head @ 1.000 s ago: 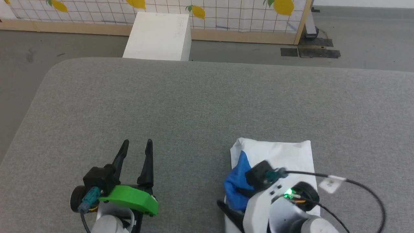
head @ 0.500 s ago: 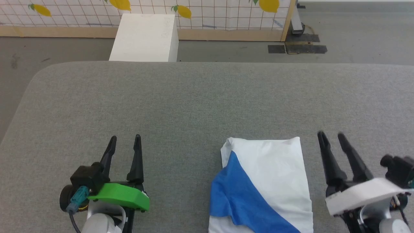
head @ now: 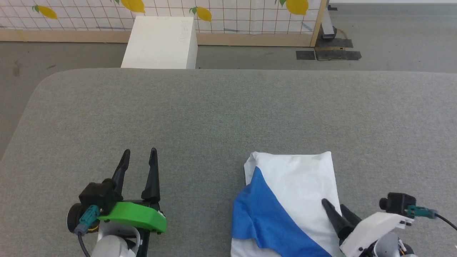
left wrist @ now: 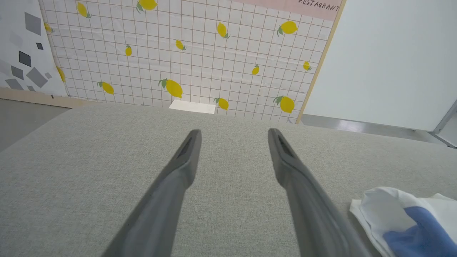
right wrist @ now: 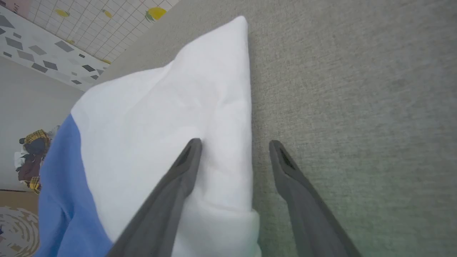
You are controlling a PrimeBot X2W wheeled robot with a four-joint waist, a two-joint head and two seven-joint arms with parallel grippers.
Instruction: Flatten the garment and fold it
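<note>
One garment (head: 298, 178), folded oblong, white w/ blue diagonal, lying flat

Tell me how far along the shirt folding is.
Done: the white cotton shirt with a blue sleeve lies folded in a compact rectangle on the grey fabric table. In hand: the open right hand straddles its right edge, empty. Left: perhaps final tidying.

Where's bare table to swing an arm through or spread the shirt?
Bare: the far half of the table, from its back edge to the garment; the strip between the left gripper and the garment's left edge; the right side beyond the garment. Crowded: near right, where the open right gripper straddles the garment's right edge.
</note>
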